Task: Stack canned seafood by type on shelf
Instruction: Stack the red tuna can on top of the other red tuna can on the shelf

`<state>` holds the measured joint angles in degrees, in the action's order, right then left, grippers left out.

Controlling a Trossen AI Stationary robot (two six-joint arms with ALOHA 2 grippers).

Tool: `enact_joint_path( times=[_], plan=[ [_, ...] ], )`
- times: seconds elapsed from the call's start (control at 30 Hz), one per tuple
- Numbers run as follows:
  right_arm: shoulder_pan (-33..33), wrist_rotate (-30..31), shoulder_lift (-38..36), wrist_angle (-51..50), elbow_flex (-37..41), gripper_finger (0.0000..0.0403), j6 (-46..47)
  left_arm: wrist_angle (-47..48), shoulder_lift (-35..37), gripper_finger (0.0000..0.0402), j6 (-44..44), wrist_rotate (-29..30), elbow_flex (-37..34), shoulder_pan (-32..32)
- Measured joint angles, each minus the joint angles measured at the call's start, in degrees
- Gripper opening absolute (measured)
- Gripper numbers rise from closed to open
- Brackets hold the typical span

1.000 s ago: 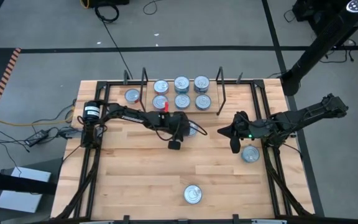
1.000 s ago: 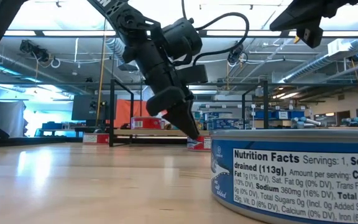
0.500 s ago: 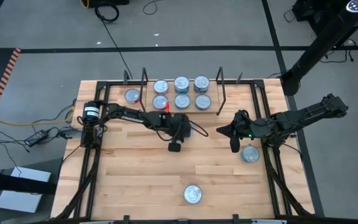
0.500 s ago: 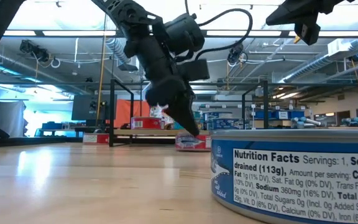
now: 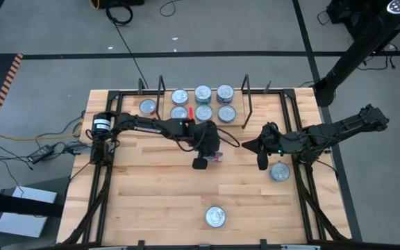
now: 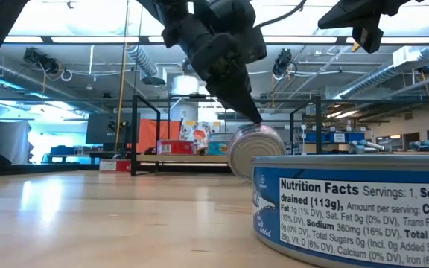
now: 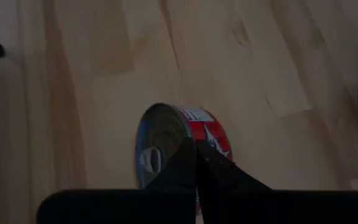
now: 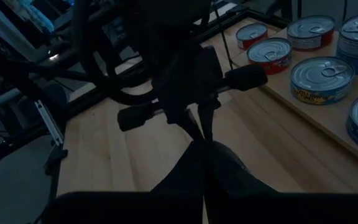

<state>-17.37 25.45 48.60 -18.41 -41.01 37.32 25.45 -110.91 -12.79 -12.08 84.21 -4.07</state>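
Nearest to us in the low view, one blue-labelled tin point(image 6: 352, 208) stands on the table point(image 5: 151, 201) at the front edge, its nutrition label turned to the camera. Behind it, near the middle of the table, we see a red-labelled tin point(image 7: 179, 146) tipped up on its edge, with the silver lid facing sideways. The left gripper point(image 5: 207, 154) is just above this tin and its fingers are pressed together; their tips touch the rim of the tin, and we cannot tell if they really hold it. On the right side, the right gripper point(image 5: 261, 154) hangs above the table with its fingers closed on nothing, and another tin point(image 5: 279, 171) lies beside it near the right frame. At the far edge stands the shelf point(image 5: 236, 105) between its two black wire ends, and on its board we count six piles of tins point(image 5: 203, 111) in two rows, some of them two tins high. One more tin point(image 5: 148, 107) sits just outside the left wire end.
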Motion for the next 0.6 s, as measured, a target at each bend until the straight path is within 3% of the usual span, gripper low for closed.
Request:
enact_joint_path(
  times=[0.2, 0.6],
  plan=[
    [0.0, 0.0, 0.02, -0.02, 0.0, 0.0003, 0.0, 0.39, 0.0, 0.0, 0.56, -3.92, 0.08, -0.05],
    [-0.49, -0.49, 0.02, -0.29, 0.0, 0.0003, -0.01, -0.95, 0.02, 0.0, 1.49, -2.96, -0.8, -0.2]
  ],
)
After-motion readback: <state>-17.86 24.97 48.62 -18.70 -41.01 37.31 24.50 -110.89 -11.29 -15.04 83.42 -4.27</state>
